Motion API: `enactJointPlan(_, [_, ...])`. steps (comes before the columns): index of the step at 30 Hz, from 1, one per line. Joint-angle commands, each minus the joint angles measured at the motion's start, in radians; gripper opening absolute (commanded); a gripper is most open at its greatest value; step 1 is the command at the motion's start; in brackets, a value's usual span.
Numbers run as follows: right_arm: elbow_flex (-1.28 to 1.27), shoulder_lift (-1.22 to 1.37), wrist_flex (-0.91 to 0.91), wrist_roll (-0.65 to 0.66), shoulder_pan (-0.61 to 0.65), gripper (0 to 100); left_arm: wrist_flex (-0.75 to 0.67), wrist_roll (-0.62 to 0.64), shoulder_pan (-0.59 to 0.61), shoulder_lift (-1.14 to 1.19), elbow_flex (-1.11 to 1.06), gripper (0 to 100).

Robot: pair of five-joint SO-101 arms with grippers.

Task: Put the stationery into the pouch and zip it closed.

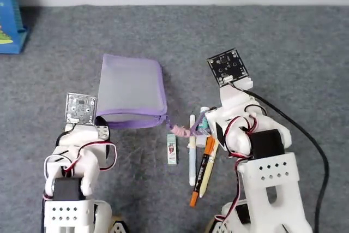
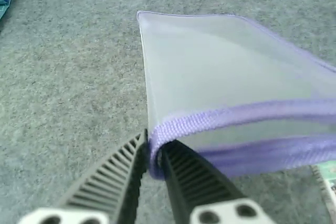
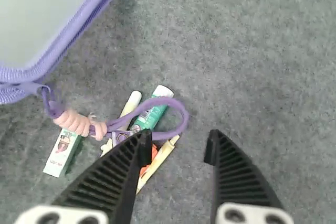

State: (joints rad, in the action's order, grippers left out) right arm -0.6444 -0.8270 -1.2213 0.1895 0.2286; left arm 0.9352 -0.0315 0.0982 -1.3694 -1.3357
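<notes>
Left gripper point(image 2: 152, 148) on pouch point(image 2: 220, 72) corner

One end of the pouch point(image 2: 226, 72) cut off by the left wrist view's edge, its corner hidden inside the left end effector point(image 2: 153, 148), pens point(image 1: 200, 174) and green tube point(image 3: 147, 116) partly under the right arm point(image 1: 256, 145), blue box point(image 1: 8, 15) cropped at the far left corner of the desk point(image 1: 65, 36)

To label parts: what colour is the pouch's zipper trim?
Purple; the zipper trim shows best in the left wrist view.
</notes>
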Motion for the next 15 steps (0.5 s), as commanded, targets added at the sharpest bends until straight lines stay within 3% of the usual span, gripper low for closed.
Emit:
enactJointPlan(1, [0.066, 0.022, 0.035, -0.012, -0.004, 15.1, 0.002, -0.015, 0.005, -0.012, 0.030, 1])
enactJointPlan(8, [0.074, 0.348, 0.193, -0.063, -0.004, 15.1, 0.017, -0.014, 0.005, -0.014, 0.044, 1])
enactJointPlan(15, [0.146, 0.519, 0.231, -0.069, -0.038, 14.9, 0.232, 0.023, 0.003, -0.014, 0.282, 1])
